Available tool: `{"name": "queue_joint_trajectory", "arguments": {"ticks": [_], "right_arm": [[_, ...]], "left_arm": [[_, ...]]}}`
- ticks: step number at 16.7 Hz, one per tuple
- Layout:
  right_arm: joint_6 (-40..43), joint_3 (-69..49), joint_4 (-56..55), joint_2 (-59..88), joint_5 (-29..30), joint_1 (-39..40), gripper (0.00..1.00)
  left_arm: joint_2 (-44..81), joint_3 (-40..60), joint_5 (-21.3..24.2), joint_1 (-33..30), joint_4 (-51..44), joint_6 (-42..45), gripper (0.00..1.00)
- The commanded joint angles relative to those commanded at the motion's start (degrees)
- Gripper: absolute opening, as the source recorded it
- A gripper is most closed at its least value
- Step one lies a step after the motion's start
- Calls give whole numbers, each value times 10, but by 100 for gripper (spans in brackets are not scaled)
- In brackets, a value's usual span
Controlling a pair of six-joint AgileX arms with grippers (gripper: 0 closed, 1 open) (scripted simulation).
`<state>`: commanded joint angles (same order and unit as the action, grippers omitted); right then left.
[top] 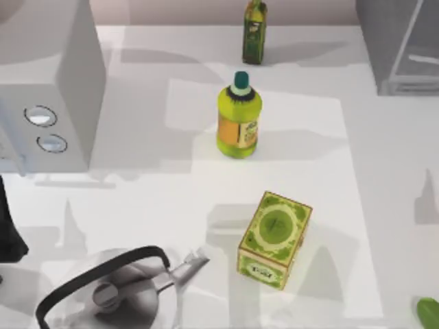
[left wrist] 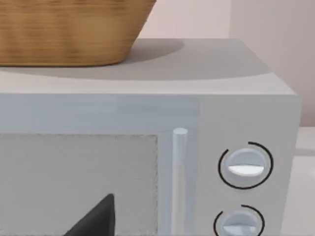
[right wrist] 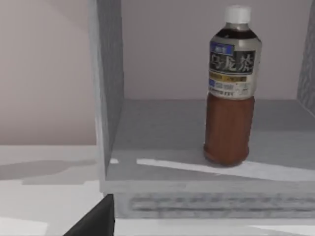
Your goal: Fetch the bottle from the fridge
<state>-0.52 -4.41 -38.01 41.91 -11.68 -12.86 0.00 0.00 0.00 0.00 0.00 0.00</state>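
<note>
Top view: overhead, looking down on the table, taking in the microwave at the left edge and the fridge at the far right corner.

Left wrist view: level, close, facing the microwave front with its two dials; shared with the top view.

Right wrist view: low, level, near, facing the open fridge with the bottle upright on its floor.

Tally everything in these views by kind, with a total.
Bottles: 3 — bottle standing in the fridge, yellow-green bottle, dark green bottle
Boxes: 1 — green box
Kettles: 1 — kettle
Baskets: 1 — basket
Appliances: 2 — fridge, microwave
Other: 1 — green thing at the near right corner
Total: 9
</note>
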Motion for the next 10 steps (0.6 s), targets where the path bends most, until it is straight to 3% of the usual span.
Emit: {"name": "queue_joint_trajectory", "arguments": {"ticks": [10], "right_arm": [[-4, -45, -399, 444, -129, -130, 100]], "left_arm": [[0, 0, 0, 0, 0, 0, 100]]}}
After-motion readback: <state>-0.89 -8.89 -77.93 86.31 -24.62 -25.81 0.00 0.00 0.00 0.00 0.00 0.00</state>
